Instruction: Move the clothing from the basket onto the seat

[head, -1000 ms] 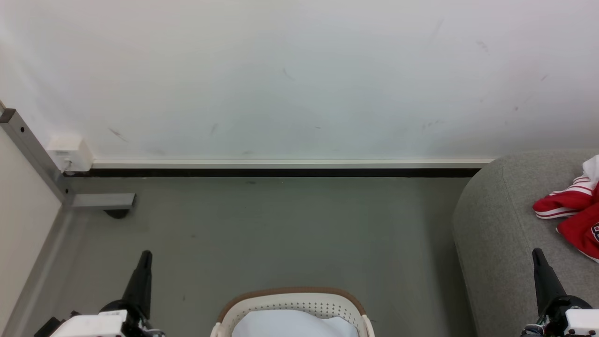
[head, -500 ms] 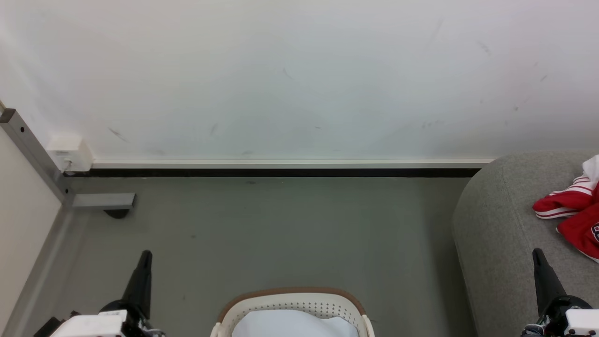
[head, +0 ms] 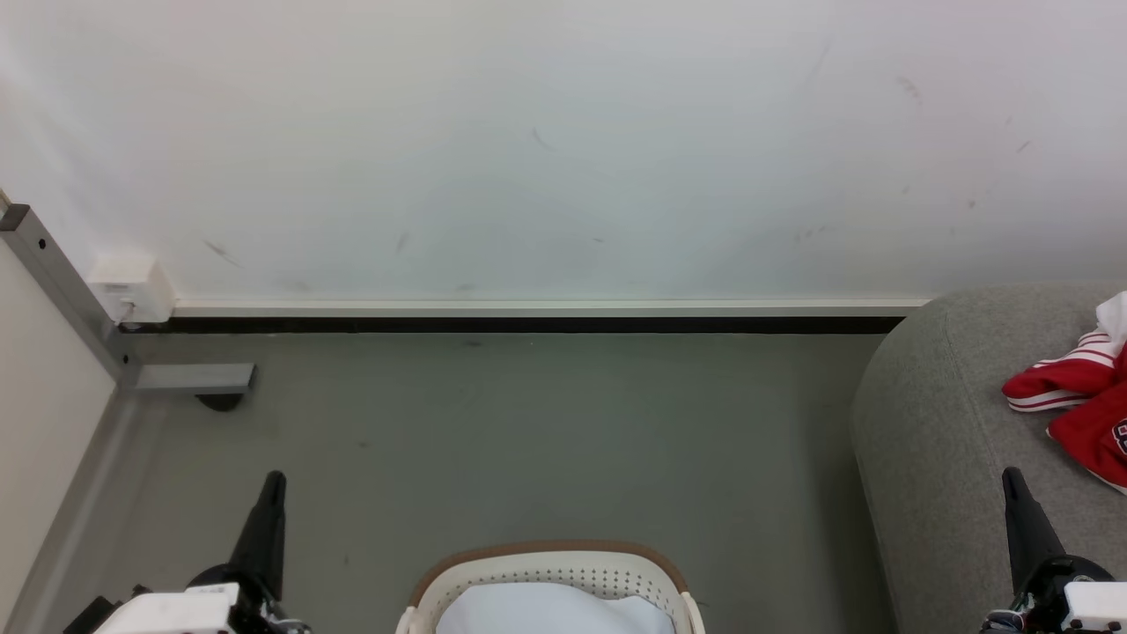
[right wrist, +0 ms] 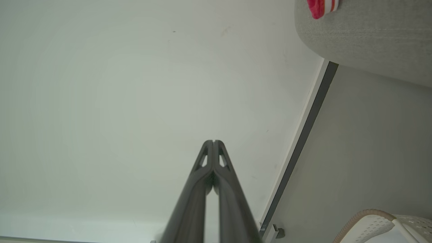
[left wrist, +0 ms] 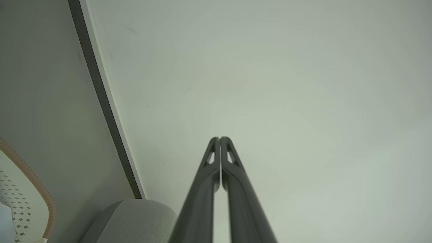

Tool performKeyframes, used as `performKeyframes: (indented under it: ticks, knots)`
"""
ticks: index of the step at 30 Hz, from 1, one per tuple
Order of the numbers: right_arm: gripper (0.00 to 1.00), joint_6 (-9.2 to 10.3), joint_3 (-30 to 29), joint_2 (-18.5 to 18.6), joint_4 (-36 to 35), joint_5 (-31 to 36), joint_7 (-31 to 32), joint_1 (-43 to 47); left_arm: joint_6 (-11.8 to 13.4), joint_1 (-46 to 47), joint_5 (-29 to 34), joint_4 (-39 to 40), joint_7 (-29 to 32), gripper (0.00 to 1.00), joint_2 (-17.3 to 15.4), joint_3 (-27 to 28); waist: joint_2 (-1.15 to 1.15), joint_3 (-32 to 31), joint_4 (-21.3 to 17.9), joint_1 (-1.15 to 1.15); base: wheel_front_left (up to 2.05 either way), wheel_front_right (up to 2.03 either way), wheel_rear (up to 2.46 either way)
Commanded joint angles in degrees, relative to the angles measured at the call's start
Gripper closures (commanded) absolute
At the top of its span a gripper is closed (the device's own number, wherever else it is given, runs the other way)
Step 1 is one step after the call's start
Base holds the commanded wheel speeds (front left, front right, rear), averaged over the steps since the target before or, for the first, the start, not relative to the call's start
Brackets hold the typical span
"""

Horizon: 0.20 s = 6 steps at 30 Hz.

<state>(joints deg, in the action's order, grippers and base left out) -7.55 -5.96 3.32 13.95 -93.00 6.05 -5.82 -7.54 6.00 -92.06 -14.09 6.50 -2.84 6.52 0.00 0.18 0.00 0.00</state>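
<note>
The left gripper point(head: 275, 480) and right gripper point(head: 1012, 475) rest closed and empty either side of the cream laundry basket point(head: 546, 551) holding a pale cloth point(head: 555, 612), with red clothing point(head: 1070, 396) lying on the grey seat point(head: 933, 423) at right; the next reach probably needs jaws opened before dipping into the basket.

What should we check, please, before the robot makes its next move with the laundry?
1. Left end effector shut and empty: ok.
2. Right end effector shut and empty: ok.
3. Red clothing lying on the seat: ok.
4. Basket emptied: not ok, a pale cloth lies inside.
5. Nothing else under that cloth: cannot tell, the basket is cut off by the head view's lower edge.
</note>
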Motion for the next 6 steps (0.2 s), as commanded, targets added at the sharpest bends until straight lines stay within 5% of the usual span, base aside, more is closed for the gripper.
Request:
performKeyframes:
  ticks: [1,6]
  knots:
    - [1.0,0.12,-0.19,-0.06,0.15,0.21,0.23,-0.64,-0.08,0.49,-0.66,-0.02,0.23,1.0,-0.07,0.2,0.0,0.0,0.0,0.0,0.0,0.0,0.0]
    - [1.0,0.12,-0.24,-0.1,0.15,0.24,0.28,-0.65,-0.08,0.49,-0.65,-0.02,0.24,1.0,-0.06,0.2,0.0,0.0,0.0,0.0,0.0,0.0,0.0]
